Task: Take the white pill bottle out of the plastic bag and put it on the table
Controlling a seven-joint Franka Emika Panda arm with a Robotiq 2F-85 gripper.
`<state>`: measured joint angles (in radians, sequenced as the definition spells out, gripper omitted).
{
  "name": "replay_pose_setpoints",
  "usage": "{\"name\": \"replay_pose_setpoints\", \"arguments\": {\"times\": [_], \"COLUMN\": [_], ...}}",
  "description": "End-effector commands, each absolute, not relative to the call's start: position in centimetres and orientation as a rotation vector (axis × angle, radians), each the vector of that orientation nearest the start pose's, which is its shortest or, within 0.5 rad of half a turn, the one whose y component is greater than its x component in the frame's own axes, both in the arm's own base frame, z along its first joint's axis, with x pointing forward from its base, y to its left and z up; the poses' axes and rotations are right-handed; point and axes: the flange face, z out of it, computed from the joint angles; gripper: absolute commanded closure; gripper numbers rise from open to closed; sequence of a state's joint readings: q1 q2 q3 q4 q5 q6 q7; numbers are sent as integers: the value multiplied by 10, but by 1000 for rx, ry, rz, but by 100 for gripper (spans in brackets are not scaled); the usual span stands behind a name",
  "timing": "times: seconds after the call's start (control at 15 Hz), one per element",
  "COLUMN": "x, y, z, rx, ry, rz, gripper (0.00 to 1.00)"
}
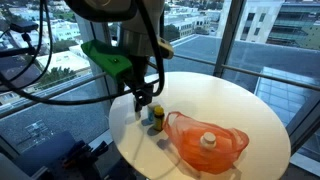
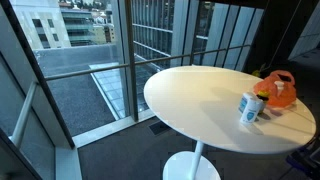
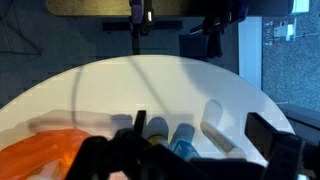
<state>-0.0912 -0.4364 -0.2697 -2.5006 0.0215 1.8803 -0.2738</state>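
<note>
An orange see-through plastic bag [image 1: 200, 145] lies on the round white table [image 1: 240, 100]. The white pill bottle [image 1: 208, 140] sits inside it. The bag also shows in an exterior view [image 2: 279, 90] and at the lower left of the wrist view [image 3: 40, 155], where the pill bottle is partly hidden. My gripper [image 1: 144, 101] is open and empty. It hangs well above a small group of bottles [image 1: 154, 115], to the side of the bag and apart from it. In the wrist view the jaws [image 3: 200, 135] span a blue bottle [image 3: 183, 142] and a pale bottle [image 3: 215, 125].
The small bottles stand near the table edge beside the bag, also in an exterior view [image 2: 250, 107]. Glass walls and railings surround the table [image 2: 200, 100]. The bare tabletop extends beyond the bag and bottles.
</note>
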Motion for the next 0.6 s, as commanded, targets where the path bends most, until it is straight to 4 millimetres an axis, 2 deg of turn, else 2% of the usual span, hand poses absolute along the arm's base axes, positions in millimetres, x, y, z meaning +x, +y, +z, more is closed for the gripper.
{"name": "replay_pose_setpoints", "arguments": {"times": [0.0, 0.33, 0.53], "x": [363, 363, 371], "y": [-135, -135, -131], "z": [418, 419, 420], "rx": [-2947, -2947, -2970], "ry": [89, 89, 84], "rz": [221, 220, 233], "gripper": [0, 0, 0]}}
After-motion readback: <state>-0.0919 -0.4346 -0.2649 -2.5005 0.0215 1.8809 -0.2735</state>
